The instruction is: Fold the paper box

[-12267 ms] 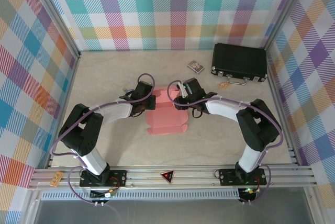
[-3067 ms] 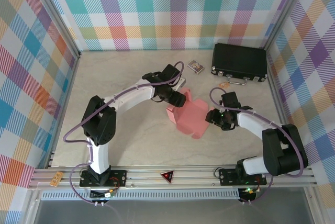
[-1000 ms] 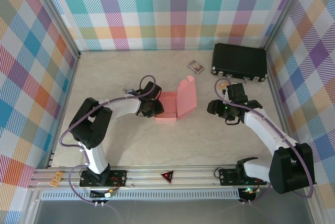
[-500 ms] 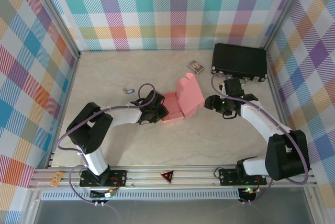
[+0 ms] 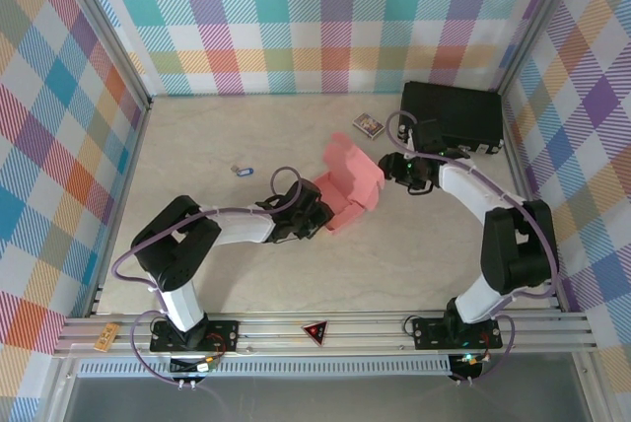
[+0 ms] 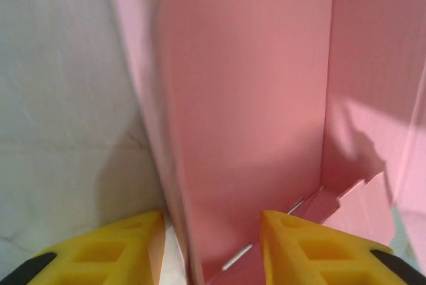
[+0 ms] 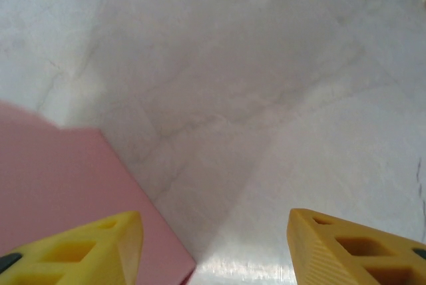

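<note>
L gripper (image 5: 314,217) sits w/ jaws apart astride the near wall of the paper box (image 5: 347,190), one finger (image 6: 313,245) inside and one outside, looser than a sec ago. Box has slid & turned away from it toward R gripper (image 5: 396,168), which has come up just behind the raised lid (image 5: 353,161), jaws wide, nothing held. Tray looks formed; closing the lid is prob. next. L arm lies low, stretched fwd over table (image 5: 197,146); R arm is bent, reaching inward.
</note>
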`<state>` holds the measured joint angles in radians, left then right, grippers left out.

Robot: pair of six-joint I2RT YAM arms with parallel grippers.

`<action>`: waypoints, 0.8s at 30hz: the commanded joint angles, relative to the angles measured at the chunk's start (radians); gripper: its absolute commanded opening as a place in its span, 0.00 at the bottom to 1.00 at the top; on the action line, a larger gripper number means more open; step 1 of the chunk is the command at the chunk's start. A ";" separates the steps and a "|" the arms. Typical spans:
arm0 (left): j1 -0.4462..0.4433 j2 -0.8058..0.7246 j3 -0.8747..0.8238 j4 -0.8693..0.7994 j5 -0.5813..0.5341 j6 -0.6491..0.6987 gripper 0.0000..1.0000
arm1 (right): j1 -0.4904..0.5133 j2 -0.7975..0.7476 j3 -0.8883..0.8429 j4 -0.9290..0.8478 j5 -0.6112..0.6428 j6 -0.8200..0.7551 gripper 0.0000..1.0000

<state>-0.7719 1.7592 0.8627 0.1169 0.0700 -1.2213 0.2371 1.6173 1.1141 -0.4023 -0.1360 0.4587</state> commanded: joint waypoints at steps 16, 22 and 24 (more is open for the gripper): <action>-0.007 -0.188 0.033 -0.286 -0.189 0.221 0.71 | -0.013 0.005 0.153 -0.136 0.231 -0.068 0.63; 0.021 -0.273 0.118 -0.483 -0.336 0.464 0.78 | -0.057 -0.077 0.103 -0.164 0.240 -0.065 0.64; 0.059 -0.265 0.157 -0.506 -0.312 0.581 0.81 | -0.067 -0.112 0.072 -0.173 0.239 -0.067 0.64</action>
<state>-0.7513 1.5089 0.9642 -0.2802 -0.1867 -0.8425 0.1860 1.5673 1.2179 -0.5358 0.0883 0.4026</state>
